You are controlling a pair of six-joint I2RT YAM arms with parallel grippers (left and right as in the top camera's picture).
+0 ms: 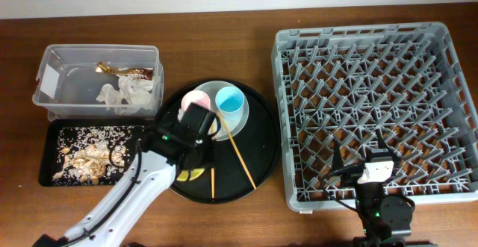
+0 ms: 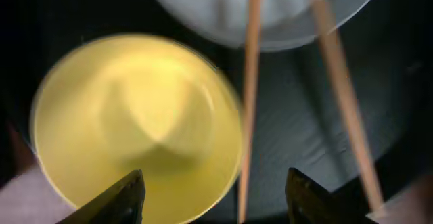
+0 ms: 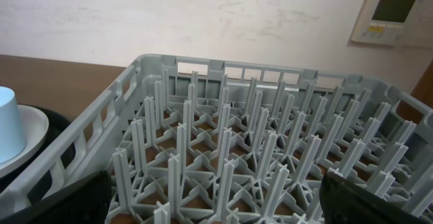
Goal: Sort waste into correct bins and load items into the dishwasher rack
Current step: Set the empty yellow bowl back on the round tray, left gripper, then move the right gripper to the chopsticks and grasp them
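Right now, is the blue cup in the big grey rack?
No, the blue cup sits on the plate, left of the rack.

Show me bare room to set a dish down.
The large grey plastic dishwasher rack holds nothing. Bare wooden table lies behind the round black tray, between the clear plastic tub and the rack. The tray is crowded: pale round plate, pink cup, light-blue cup, yellow bowl, wooden chopsticks.

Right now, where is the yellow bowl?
Overhead, the yellow bowl peeks from under the left arm on the round black tray's near-left part, left of the chopsticks.
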